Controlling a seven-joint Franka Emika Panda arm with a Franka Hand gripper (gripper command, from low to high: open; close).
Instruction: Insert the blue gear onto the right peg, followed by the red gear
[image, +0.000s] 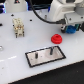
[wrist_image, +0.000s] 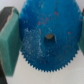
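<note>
Gear, bright blue toothed plastic disc with centre hole (wrist_image: 47, 42), clamped between the gripper (wrist_image: 47, 40) jaws' teal pads (wrist_image: 9, 42). Red toothed gear (image: 57, 38) lies on white table (image: 15, 55) near grey black-framed plate (image: 35, 57) with two thin dark pegs (image: 51, 50).

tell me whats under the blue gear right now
In the wrist view only plain white surface shows around the blue gear and through its centre hole. Whatever lies directly beneath the disc is covered.

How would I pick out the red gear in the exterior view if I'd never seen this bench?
Start at the white table and find the black-framed grey plate near its front edge. Just behind it, toward the exterior view's right, lies the red gear. It is the only bright red item there, a small flat round disc with a raised hub.
</note>
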